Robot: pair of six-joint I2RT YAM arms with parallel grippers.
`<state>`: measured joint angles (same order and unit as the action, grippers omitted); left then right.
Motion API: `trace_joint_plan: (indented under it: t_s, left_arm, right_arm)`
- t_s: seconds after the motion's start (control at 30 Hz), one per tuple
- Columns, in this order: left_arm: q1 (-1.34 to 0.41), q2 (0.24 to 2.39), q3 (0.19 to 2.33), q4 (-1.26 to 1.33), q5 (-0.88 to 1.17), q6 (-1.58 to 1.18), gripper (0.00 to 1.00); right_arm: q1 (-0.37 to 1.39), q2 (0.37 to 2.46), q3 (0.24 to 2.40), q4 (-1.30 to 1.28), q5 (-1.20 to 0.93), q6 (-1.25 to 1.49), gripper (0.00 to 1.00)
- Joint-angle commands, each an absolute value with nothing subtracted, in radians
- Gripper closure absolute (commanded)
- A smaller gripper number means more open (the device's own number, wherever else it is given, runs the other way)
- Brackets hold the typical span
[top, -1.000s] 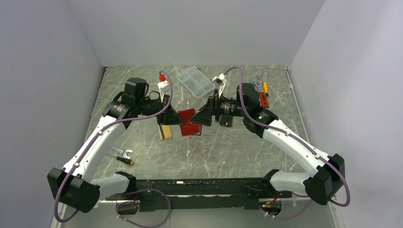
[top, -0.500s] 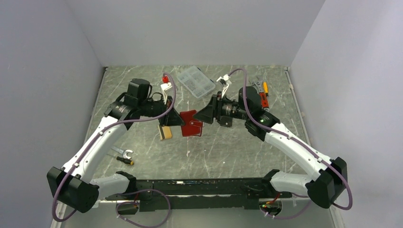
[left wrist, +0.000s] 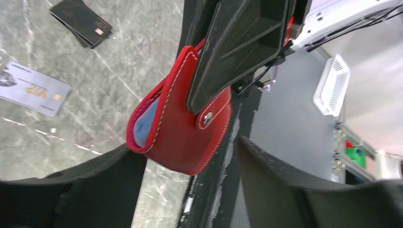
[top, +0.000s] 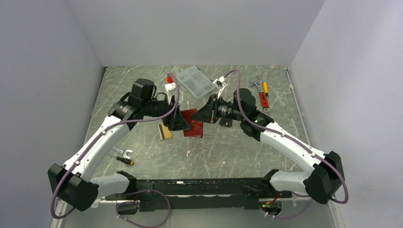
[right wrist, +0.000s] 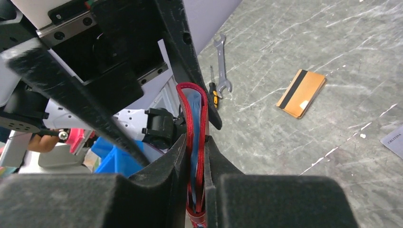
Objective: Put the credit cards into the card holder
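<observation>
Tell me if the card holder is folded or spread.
Folded: the card holder is pinched edge-on in the right gripper, red flaps close together, only a blue sliver between.

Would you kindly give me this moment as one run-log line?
card holder: raised above table | right tool: clamped on it | left tool: open, not gripping | credit cards: lying on table

The red card holder (right wrist: 194,123) is squeezed edge-on btwn the right gripper (right wrist: 195,159) fingers, blue inside seen. An orange card (right wrist: 302,93) w/ a black stripe is laid on the table (right wrist: 332,38) by a wrench (right wrist: 221,66).
</observation>
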<state>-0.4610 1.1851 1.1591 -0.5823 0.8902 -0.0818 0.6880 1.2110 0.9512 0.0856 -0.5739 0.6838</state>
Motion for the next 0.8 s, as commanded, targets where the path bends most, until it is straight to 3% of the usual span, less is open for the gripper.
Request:
trace_joint_plan:
  t_s: [0.0, 0.13, 0.43, 0.57, 0.77]
  left_arm:
    - [-0.471, 1.177, 1.19, -0.552, 0.96, -0.088, 0.19]
    - [-0.452, 1.157, 1.168, -0.578, 1.057, -0.043, 0.09]
    - [-0.336, 1.12, 1.012, -0.449, 1.169, -0.087, 0.09]
    - [-0.327, 1.12, 0.978, -0.319, 1.252, -0.201, 0.12]
    - [-0.322, 1.117, 0.989, -0.213, 1.353, -0.328, 0.27]
  right_arm:
    - [0.691, 1.176, 0.93, 0.177, -0.591, 0.654, 0.93]
    - [0.688, 1.127, 0.907, 0.188, -0.64, 0.607, 0.94]
    - [0.682, 1.052, 0.815, 0.438, -0.723, 0.692, 0.95]
    - [0.683, 1.116, 0.828, 0.555, -0.797, 0.757, 0.96]
    - [0.693, 1.195, 0.877, 0.59, -0.827, 0.753, 0.94]
